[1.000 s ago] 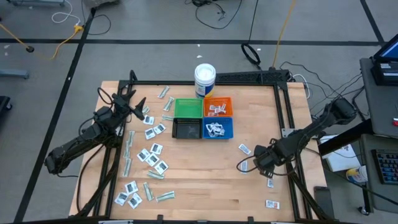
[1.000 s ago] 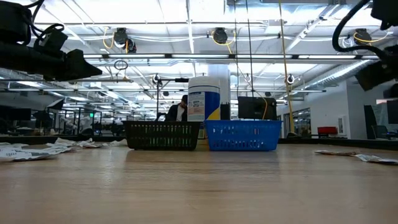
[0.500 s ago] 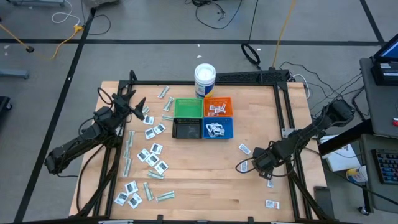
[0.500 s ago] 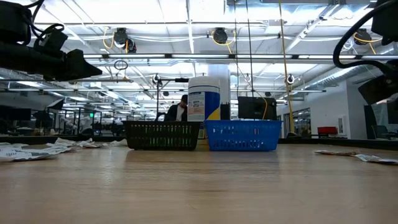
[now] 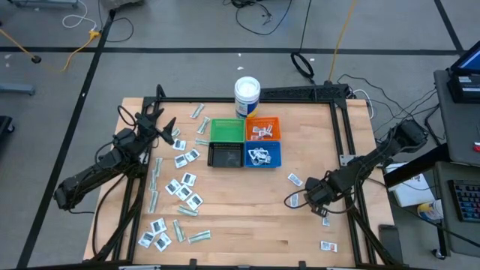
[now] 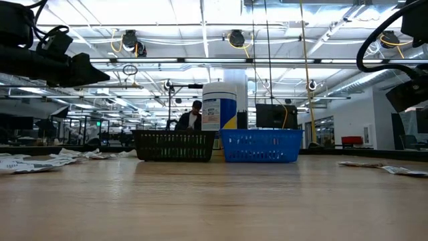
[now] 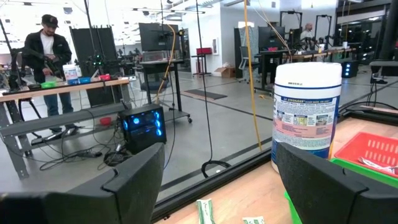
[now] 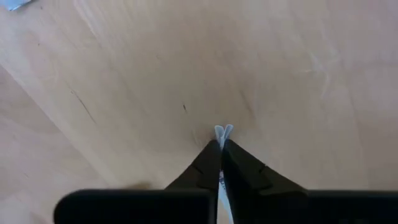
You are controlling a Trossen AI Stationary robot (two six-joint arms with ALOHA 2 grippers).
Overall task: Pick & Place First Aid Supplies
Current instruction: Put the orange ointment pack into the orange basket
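**Pale wood, matt black metal, crinkled packets**

The bench (image 5: 247,217) is pale wood with fine grain, smooth and lightly sheened in the low view. A matt black metal frame (image 5: 247,100) runs along its far edge and sides. The square bins (image 6: 261,146) look like moulded plastic mesh. The white tub (image 7: 307,112) has smooth plastic walls and a glossy printed label. The packets (image 5: 184,187) near the left edge look like thin paper or foil, some creased. The right gripper (image 8: 220,144) has matt black, smooth-faced jaws pinching a thin white packet edge (image 8: 222,131).
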